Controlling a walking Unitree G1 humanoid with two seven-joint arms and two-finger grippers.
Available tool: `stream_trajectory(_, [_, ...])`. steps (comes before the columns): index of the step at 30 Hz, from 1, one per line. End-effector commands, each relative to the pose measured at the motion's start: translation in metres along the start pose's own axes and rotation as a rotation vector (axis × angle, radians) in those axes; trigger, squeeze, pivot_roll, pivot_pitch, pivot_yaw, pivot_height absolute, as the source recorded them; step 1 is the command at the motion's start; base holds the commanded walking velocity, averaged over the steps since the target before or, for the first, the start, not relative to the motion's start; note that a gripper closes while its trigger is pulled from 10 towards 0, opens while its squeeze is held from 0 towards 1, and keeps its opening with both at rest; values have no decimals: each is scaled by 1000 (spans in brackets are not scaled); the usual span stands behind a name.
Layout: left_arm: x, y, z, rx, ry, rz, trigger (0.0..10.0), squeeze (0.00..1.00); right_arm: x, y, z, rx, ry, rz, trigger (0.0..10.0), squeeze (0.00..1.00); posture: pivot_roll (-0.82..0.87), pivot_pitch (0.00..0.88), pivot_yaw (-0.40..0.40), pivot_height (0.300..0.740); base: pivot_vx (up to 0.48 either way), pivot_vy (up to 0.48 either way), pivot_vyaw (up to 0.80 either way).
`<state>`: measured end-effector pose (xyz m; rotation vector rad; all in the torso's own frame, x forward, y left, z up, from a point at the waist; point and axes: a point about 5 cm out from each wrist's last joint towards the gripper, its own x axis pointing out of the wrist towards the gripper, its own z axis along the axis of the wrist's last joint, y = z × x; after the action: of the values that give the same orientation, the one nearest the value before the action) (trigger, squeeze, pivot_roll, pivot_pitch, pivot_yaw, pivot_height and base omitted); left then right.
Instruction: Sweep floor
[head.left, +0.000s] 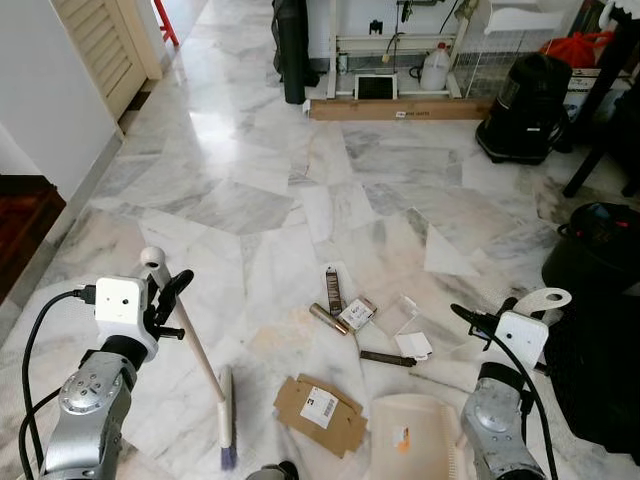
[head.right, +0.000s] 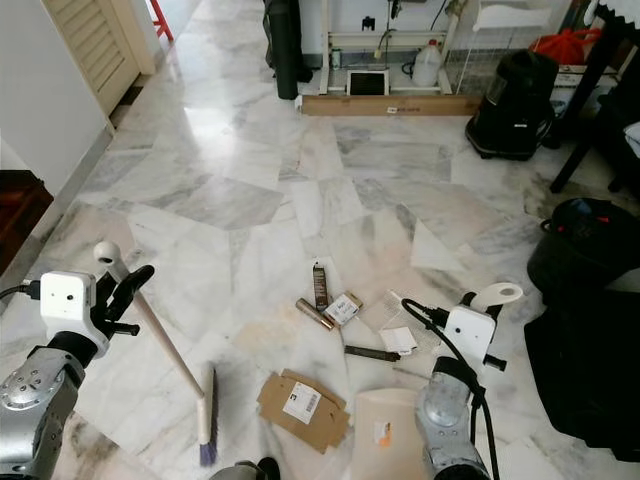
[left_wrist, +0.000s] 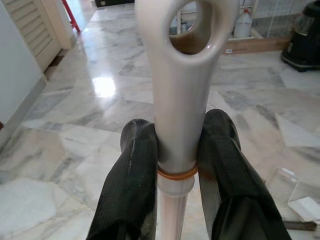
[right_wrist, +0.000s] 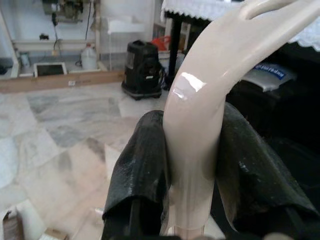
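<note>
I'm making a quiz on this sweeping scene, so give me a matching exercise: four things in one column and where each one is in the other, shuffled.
Things:
1. broom
2. dustpan
3. flattened cardboard
4. black vacuum cleaner

Places:
A. far right, near the wall
B. handle in the left gripper
C. floor between broom head and dustpan
D. handle in the right gripper

Pairs: 1-B, 2-D, 3-C, 4-A
</note>
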<state>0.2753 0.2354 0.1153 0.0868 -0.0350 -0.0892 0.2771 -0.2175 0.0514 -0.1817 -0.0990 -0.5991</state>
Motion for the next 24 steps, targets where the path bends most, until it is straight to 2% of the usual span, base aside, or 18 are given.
stream_trajectory(1, [3, -2, 9, 12, -48, -2, 10000, 0, 7, -3, 15, 41, -78, -32, 10000, 0, 179, 159, 61, 740, 0, 0, 0])
stream_trajectory(6, [5, -4, 9, 8, -51, -2, 10000, 0, 8, -4, 14, 25, -76, -22, 10000, 0, 183, 158, 58, 740, 0, 0, 0])
stream_trajectory(13, [2, 2, 10, 26, -44, -3, 10000, 0, 0, 0, 3, 0, -31, 4, 10000, 0, 189, 174, 64, 740, 0, 0, 0])
stream_trajectory(19, [2, 3, 10, 43, -21, -39, 10000, 0, -7, 1, -3, -13, -12, 19, 10000, 0, 195, 193, 74, 740, 0, 0, 0])
stream_trajectory(24, [1, 1, 4, 23, 20, -67, 10000, 0, -10, 6, -6, -18, 4, 41, 10000, 0, 203, 202, 68, 740, 0, 0, 0])
